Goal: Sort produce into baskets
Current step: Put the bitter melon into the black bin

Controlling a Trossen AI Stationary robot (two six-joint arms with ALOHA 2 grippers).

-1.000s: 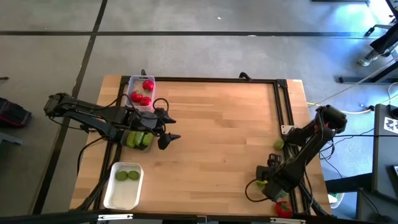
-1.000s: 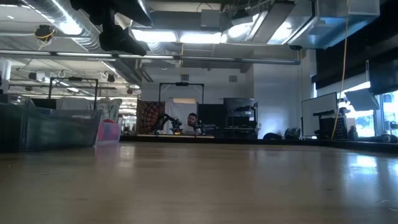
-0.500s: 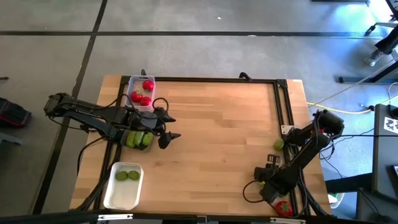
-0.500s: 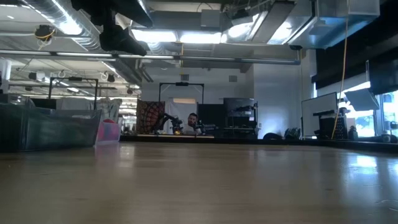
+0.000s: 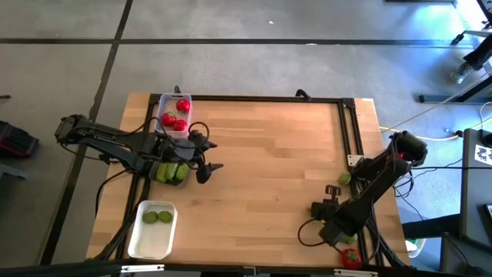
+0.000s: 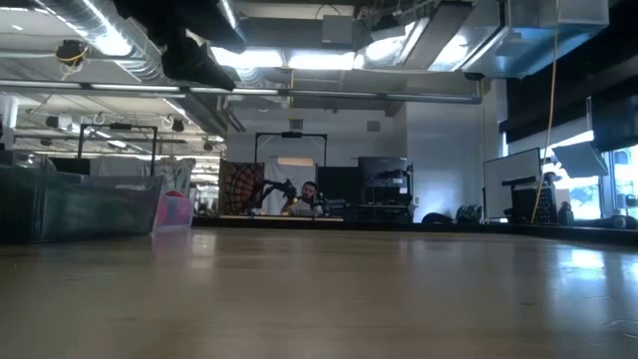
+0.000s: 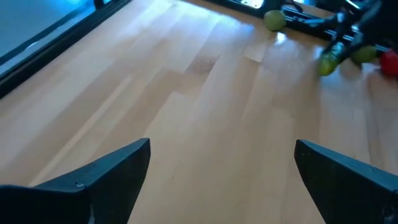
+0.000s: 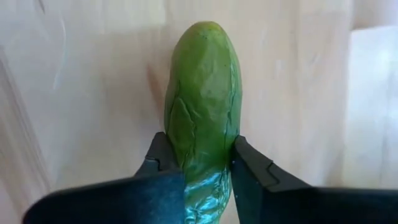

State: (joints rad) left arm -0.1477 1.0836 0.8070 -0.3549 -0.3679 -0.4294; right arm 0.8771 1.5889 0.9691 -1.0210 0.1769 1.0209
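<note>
1. Clamped in the right jaws (image 8: 205, 180) — a green cucumber (image 8: 202, 118), pinched on both flanks near one end, the rest of it sticking straight out ahead of the fingertips (image 8: 252, 171) over bare wood.
2. Seen from above, right jaws (image 5: 329, 213) low over the desk (image 5: 269, 169) at its near right corner, close to the right edge rail.
3. Just far of them, against the right rail, a lime (image 5: 344, 178); just near of them, at the desk's near edge, a red tomato (image 5: 350, 257).
4. Left jaws (image 5: 209, 158) spread wide and gripping nothing, hovering at the left side of the desk, beside the middle basket.
5. From the left wrist, both fingers (image 7: 106, 177) apart with only plank between them — far across, the right arm with the cucumber (image 7: 328, 61), the lime (image 7: 273, 19) and the tomato (image 7: 390, 62).
6. Three baskets down the left edge: far clear basket (image 5: 164, 101) with red tomatoes (image 5: 177, 115); middle clear basket under the left arm with green pieces (image 5: 171, 172), kind not certain; near white basket (image 5: 137, 244) with two limes (image 5: 157, 217).
7. From desk level, the left jaws up at the top, the clear baskets (image 6: 80, 204) at the left and the room beyond; right jaws not shown.
</note>
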